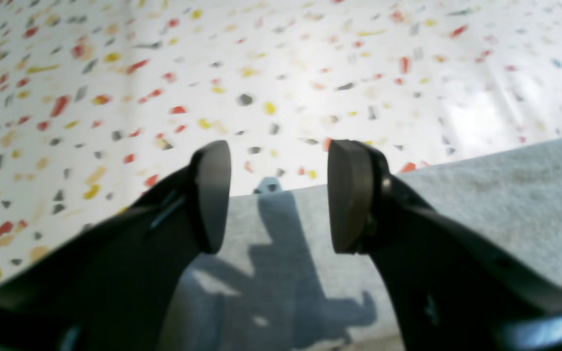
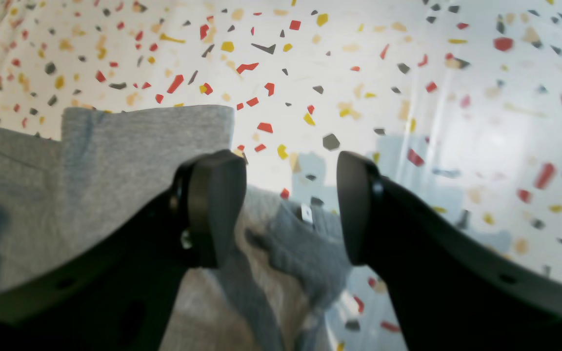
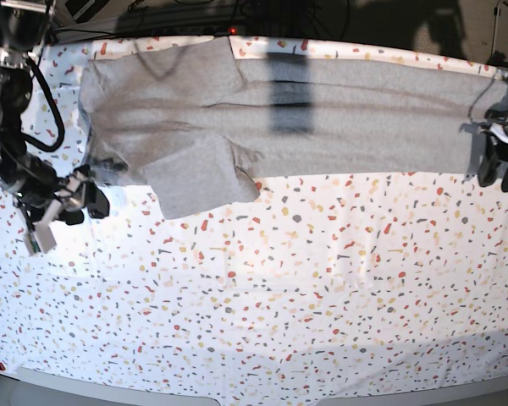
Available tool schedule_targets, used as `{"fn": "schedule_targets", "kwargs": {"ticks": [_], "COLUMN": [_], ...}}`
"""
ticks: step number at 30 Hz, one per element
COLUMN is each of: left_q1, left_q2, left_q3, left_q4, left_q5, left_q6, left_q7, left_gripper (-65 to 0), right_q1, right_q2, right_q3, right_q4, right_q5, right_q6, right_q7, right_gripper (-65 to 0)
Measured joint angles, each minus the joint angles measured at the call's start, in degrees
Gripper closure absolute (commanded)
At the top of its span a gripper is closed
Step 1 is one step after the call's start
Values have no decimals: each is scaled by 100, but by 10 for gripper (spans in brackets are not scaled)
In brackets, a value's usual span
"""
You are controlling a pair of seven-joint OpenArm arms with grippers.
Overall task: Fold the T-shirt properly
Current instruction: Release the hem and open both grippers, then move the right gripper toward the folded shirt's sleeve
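Two claws stand apart and empty: the left claw (image 1: 279, 195) over the shirt's (image 3: 339, 118) hem end, the right claw (image 2: 291, 207) over its bunched sleeve end. The shirt lies lengthwise between them along the surface's (image 3: 279, 296) far edge.

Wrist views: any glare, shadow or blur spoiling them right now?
Left wrist: glare washes out the tablecloth upper right, the hand casts a hard shadow on the shirt, all slightly soft. Right wrist: glare at right, shirt under the hand blurred.
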Motion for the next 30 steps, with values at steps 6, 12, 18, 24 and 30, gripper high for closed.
{"fn": "schedule_targets", "kwargs": {"ticks": [6, 12, 18, 24, 30], "left_q1": [17, 15, 15, 15, 15], "left_q2": [612, 669, 669, 669, 669], "left_q3": [0, -2, -2, -2, -2], "left_q4": [133, 133, 133, 136, 133], "left_q5": [389, 407, 411, 409, 409], "left_q6": [0, 0, 15, 17, 20], "left_q7": [7, 4, 4, 4, 2], "left_gripper": [-311, -311, -311, -311, -311], "right_q1": [984, 1532, 1965, 2170, 2155], "right_q2": [4, -162, -592, -909, -918], "right_q3": [-1172, -1993, -2006, -2006, -2006], "right_q4": [-964, -1657, -2337, -2962, -2979], "right_q5": [-66, -352, -844, -1290, -1377], "right_q6": [0, 0, 0, -2, 0], "right_q7": [-17, 0, 192, 190, -136], "right_gripper": [-342, -342, -342, -341, -341]}}
